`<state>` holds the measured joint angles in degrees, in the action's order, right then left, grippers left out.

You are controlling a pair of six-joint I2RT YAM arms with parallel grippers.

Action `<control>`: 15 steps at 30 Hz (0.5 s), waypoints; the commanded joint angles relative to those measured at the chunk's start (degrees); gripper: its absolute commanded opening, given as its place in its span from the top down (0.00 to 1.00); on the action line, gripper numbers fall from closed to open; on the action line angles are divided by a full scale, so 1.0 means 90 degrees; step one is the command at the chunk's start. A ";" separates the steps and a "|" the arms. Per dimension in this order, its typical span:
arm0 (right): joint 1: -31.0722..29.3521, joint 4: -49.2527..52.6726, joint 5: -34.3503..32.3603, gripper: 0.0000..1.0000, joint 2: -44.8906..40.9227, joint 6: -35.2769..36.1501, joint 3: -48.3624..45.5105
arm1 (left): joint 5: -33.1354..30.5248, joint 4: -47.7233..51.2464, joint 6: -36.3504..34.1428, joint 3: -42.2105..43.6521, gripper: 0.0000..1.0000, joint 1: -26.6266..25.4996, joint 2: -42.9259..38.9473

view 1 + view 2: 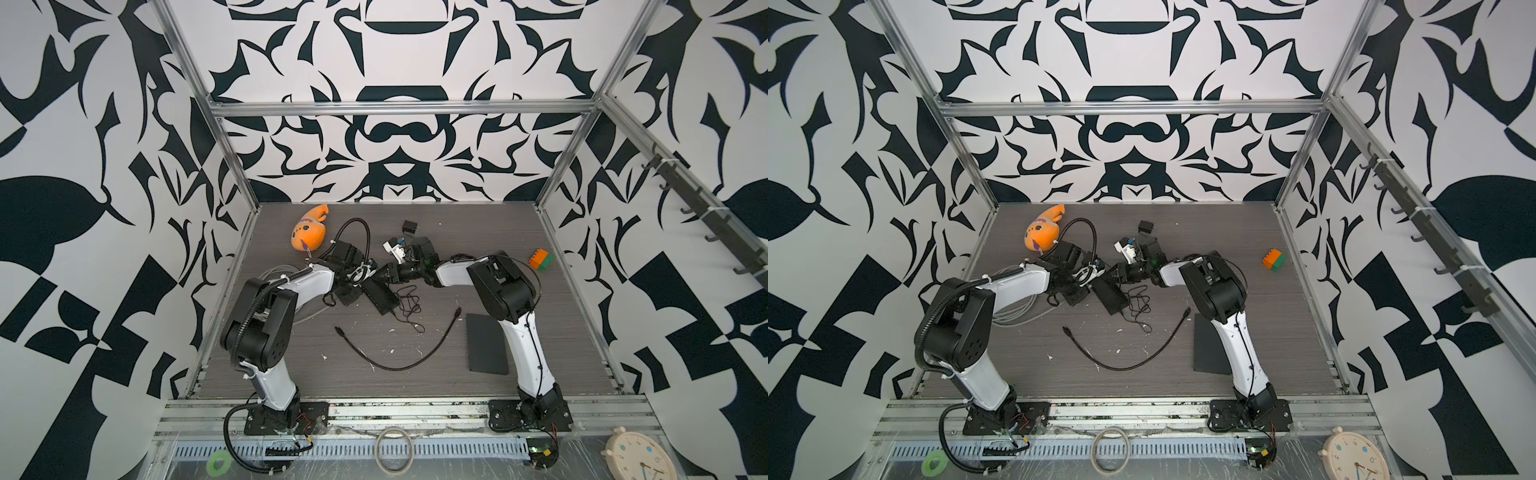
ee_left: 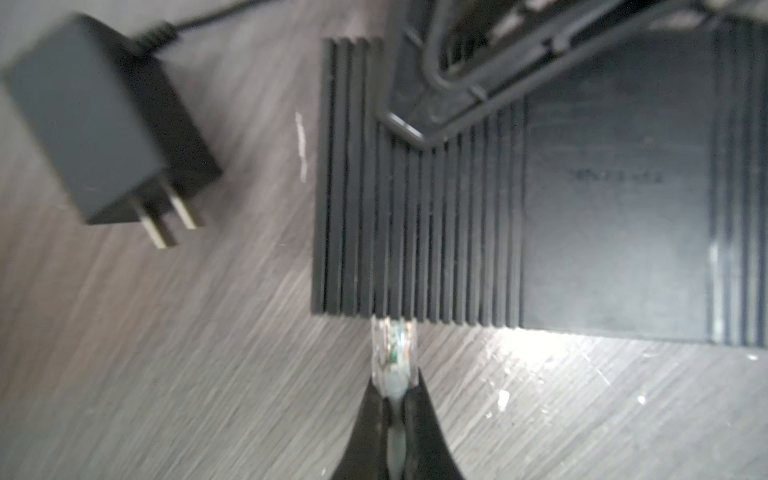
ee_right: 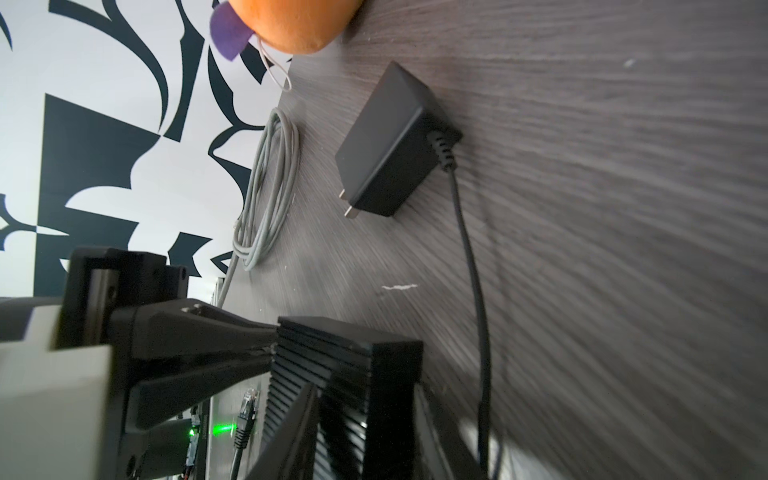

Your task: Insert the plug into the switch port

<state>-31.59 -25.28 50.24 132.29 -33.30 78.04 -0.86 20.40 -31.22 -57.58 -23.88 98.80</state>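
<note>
Black ribbed switch (image 2: 602,187), clear plug (image 2: 392,353), black adapter (image 2: 91,120), grey wood-grain table (image 2: 166,332), orange plush toy (image 1: 309,235)

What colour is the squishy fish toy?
Orange; the fish toy shows best in a top view.

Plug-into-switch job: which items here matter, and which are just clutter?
In play: clear plug in the left gripper; black switch in the right gripper; grey cable coil, apparently the plug's.
Lying about: power adapter; orange plush fish; orange-green block; loose black cable; black pad.
</note>
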 commanded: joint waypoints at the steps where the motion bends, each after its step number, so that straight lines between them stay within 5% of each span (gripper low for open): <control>1: -0.0456 0.0069 0.0624 0.60 -0.0099 -0.0516 -0.0315 | 0.0470 -0.1203 0.0150 -0.0008 1.00 -0.0079 -0.0236; 15: -0.0456 -0.0813 0.0813 0.60 -0.0060 -0.0872 -0.0536 | 0.0756 -0.0276 -0.0056 -0.0737 1.00 0.0006 0.0421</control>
<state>-31.55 -32.86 49.36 132.16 -40.01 75.02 -0.21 23.09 -31.51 -60.45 -23.22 100.47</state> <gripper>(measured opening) 0.396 0.088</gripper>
